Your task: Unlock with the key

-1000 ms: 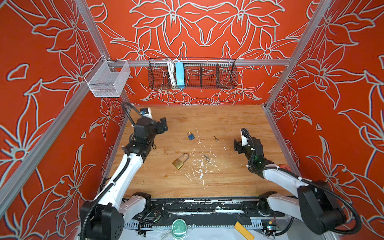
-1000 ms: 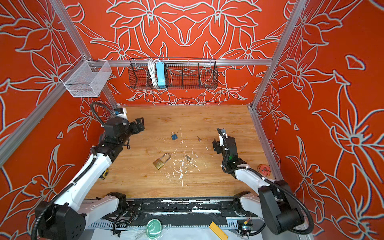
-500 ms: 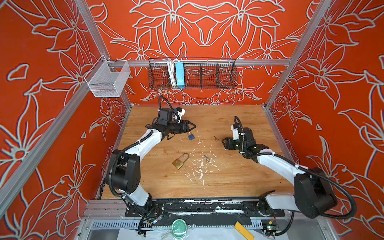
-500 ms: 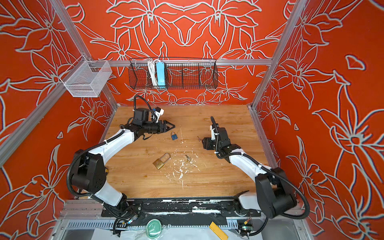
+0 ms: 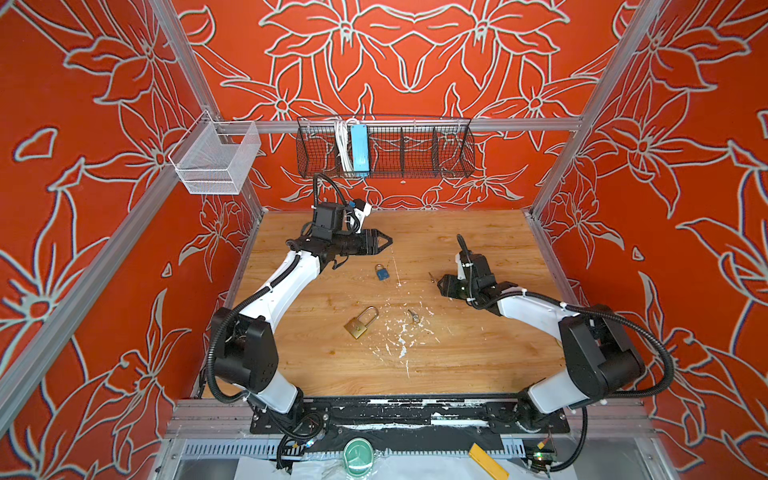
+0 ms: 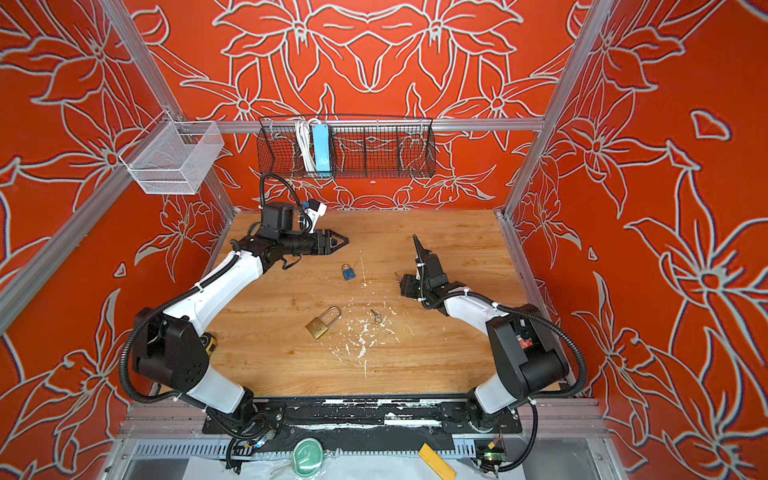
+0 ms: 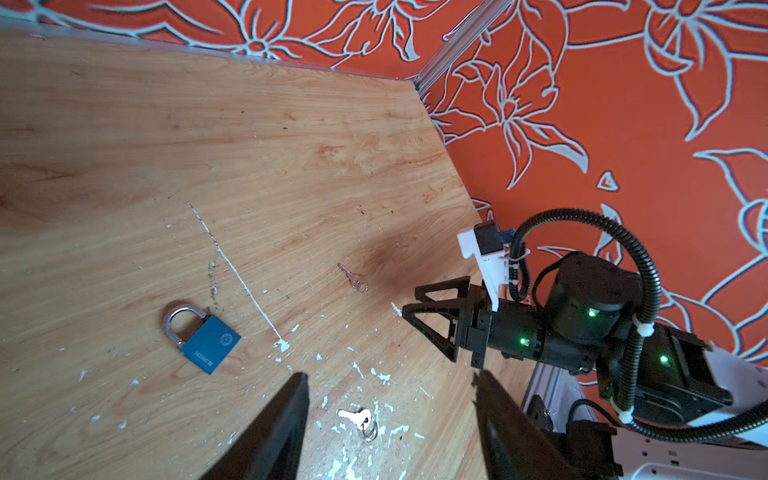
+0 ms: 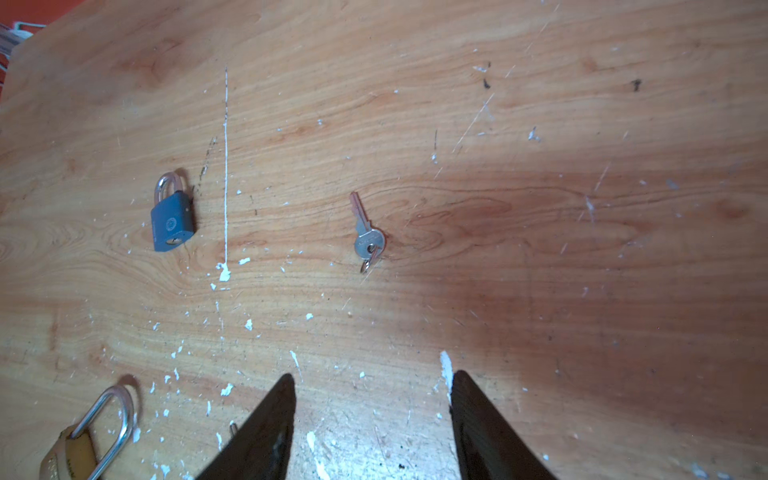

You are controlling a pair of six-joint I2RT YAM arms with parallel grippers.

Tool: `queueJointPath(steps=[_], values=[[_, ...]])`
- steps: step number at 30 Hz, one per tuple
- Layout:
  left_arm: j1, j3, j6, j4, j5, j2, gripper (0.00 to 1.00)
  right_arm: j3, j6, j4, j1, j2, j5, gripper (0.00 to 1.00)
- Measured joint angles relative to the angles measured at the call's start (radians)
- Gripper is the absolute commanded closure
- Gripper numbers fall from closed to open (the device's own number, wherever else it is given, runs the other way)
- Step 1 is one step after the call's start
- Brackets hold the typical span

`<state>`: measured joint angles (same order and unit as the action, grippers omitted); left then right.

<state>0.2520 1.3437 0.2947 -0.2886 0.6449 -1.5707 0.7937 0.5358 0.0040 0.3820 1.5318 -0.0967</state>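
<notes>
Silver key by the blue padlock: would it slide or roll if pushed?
The key lies flat on the wooden table, so it would probably slide, not roll. It looks thin, likely tricky to pinch. Its small ring may flop.

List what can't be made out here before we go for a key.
- brass padlock: right wrist view, body cut off by the frame edge; keyway unseen.
- far key, near key: both top views, too small to read teeth or match to a lock.
- blue padlock: left wrist view, lettering blurred.
- right tool: top views, jaws masked by its own wrist.
</notes>
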Motion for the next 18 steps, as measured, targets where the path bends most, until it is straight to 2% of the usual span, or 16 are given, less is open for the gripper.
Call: queueJointPath(steps=[8, 13, 18], values=[[0.047, 0.015, -0.029, -0.092, -0.099, -0.008, 0.38, 0.027, 0.028, 0.001, 0.006, 0.053, 0.008, 0.45], [0.112, 0.093, -0.042, -0.182, -0.227, -0.09, 0.39, 0.039, 0.04, -0.001, 0.012, 0.078, 0.011, 0.47], [0.134, 0.094, -0.035, -0.208, -0.24, -0.141, 0.39, 0.076, 0.046, -0.008, 0.019, 0.111, 0.022, 0.49]])
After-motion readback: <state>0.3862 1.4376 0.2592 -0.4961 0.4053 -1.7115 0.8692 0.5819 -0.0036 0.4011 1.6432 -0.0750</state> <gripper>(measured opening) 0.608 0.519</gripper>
